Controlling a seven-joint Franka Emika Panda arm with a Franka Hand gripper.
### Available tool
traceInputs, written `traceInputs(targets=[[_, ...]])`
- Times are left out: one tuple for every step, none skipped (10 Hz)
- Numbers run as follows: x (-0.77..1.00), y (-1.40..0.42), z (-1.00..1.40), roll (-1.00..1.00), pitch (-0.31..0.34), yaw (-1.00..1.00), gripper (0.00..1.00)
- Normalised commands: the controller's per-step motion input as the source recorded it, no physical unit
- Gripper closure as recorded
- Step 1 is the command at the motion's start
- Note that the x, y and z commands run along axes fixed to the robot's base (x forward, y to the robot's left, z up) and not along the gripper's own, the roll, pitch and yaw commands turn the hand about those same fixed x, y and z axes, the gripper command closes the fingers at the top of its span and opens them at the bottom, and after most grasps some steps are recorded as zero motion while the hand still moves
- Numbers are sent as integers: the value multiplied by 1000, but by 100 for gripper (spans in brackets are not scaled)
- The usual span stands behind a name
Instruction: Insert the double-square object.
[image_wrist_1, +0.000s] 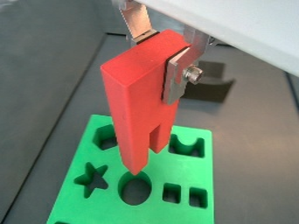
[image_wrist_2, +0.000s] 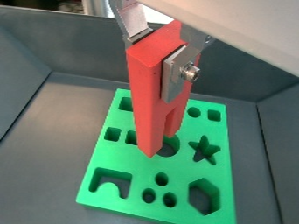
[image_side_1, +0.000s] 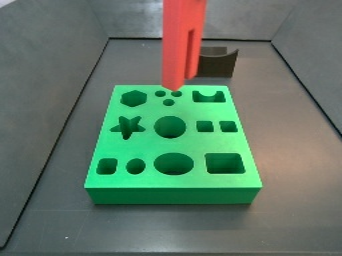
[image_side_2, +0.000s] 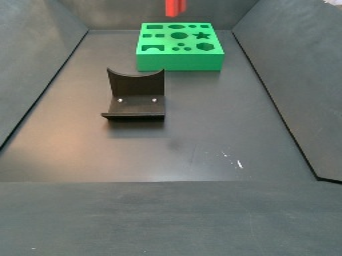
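I find no brand, label or writing on anything in these frames.

In a wrist view, the double-square object (image_wrist_1: 138, 96) hangs upright, long axis vertical, slotted end pointing down at the green board (image_wrist_1: 187, 206). It's plain red plastic, tall, two square legs split by a narrow slot. The gripper (image_wrist_1: 158, 54) holds it near the top, silver fingers (image_wrist_1: 177, 72) clamped on its opposite sides. The leg tips hover above the board's round hole (image_wrist_1: 135, 187), next to the star hole (image_wrist_1: 93, 179).

In a wrist view from the opposite side, same grip: fingers (image_wrist_2: 177, 73) pressed on the red block (image_wrist_2: 155, 87), gripper (image_wrist_2: 159, 54) at its upper end, legs down over the board (image_wrist_2: 122, 175).

In a side view, the block (image_side_1: 182, 42) stands vertical over the far part of the board (image_side_1: 171, 185), slot facing right; I can't see the gripper here. The dark fixture (image_side_1: 217, 62) sits behind the board on the grey surface (image_side_1: 54, 150).

In a side view from far off, only the block's lower tip (image_side_2: 175, 8) shows at the top edge above the board (image_side_2: 181, 55). The fixture (image_side_2: 134, 95) stands well apart from the board, nearer the camera, on the surface (image_side_2: 160, 150).
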Motion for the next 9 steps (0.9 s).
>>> traceInputs(targets=[[471, -20, -237, 0, -3, -694, 100], [449, -14, -234, 0, -9, -714, 100], [443, -14, -229, 0, -9, -720, 100], [431, -11, -229, -3, -9, -731, 100], [406, -9, -220, -4, -7, -751, 100], [403, -9, -214, -6, -3, -754, 100], [389, -6, -189, -19, 0, -766, 100], [366, -3, -126, -53, -19, -777, 100], [274, -20, -200, -20, -30, -849, 100]])
